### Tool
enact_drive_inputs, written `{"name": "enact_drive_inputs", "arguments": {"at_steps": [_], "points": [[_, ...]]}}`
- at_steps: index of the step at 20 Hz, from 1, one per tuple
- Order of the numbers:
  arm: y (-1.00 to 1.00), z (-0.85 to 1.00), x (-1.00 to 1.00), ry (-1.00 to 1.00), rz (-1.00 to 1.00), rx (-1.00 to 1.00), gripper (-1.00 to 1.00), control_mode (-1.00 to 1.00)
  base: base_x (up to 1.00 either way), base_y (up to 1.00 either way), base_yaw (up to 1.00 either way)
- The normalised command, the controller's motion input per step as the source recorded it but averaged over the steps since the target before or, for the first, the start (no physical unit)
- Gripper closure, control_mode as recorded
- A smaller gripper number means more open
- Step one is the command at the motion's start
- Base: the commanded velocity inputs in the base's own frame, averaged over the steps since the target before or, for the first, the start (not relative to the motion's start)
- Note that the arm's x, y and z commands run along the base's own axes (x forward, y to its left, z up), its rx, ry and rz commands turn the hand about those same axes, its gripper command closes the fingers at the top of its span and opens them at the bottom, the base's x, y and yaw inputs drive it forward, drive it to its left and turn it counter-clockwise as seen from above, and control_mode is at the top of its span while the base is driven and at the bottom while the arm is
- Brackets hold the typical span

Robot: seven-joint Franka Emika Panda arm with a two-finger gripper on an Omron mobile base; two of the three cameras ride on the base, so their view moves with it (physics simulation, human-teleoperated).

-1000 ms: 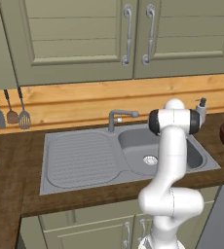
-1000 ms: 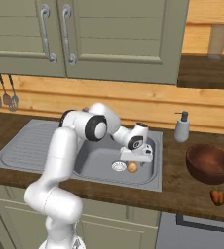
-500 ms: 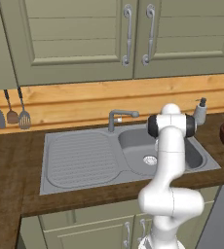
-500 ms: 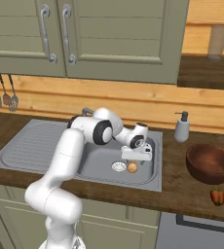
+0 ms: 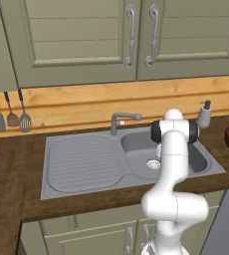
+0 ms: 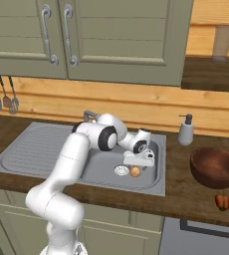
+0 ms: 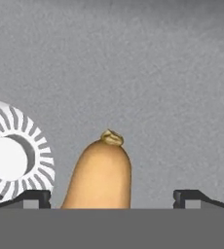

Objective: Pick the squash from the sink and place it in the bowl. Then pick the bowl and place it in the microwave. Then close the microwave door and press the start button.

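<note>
We find no brand, label or legible writing on any item; dispenser and cabinet fronts are plain.

Squash (image 7: 100, 174): pale tan-orange, smooth skin, rounded end w/ small dry yellowish stem nub pointing to top of hand view. It sits bottom centre of that view, between the two dark fingertips (image 7: 28, 198), w/ clear gaps either side; no contact seen. In right base view the squash (image 6: 135, 172) shows centre frame as a small orange lump on the basin floor, just right of the round white drain (image 6: 121, 171).

Claw (image 6: 139, 164): released, jaws spread wide, nothing held, positioned low in the basin directly over the squash. In left base view the arm's own body hides it.

Sink (image 5: 81, 162): grey metal, ribbed drainboard at left of left base view, basin at right, grey faucet (image 5: 120, 119) behind at centre.

Bowl (image 6: 215, 167): glossy reddish-brown, deep, round, upright on the dark wood table (image 6: 186, 191) at right of right base view, well apart from the sink. Nothing visible inside.

Also noted: grey soap dispenser (image 6: 186, 131) behind the bowl; a small red-orange item (image 6: 221, 201) in front of the bowl; utensils (image 5: 11, 115) hanging at left of left base view.
</note>
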Motion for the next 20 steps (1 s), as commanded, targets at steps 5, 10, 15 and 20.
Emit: {"name": "enact_drive_inputs", "arguments": {"at_steps": [5, 10, 15, 20], "points": [[0.08, -0.25, 0.0, 0.0, 0.0, 0.0, -1.0, -1.0, 0.0, 0.0, 0.0], [0.03, -0.21, -0.06, 0.0, 0.0, 0.0, 1.0, -1.0, 0.0, 0.0, 0.0], [0.11, 0.02, -0.29, -0.01, 0.0, 0.0, 1.0, -1.0, 0.0, 0.0, 0.0], [0.02, 0.94, -0.29, 0.0, 0.04, -0.03, 1.0, -1.0, 0.0, 0.0, 0.0]]}}
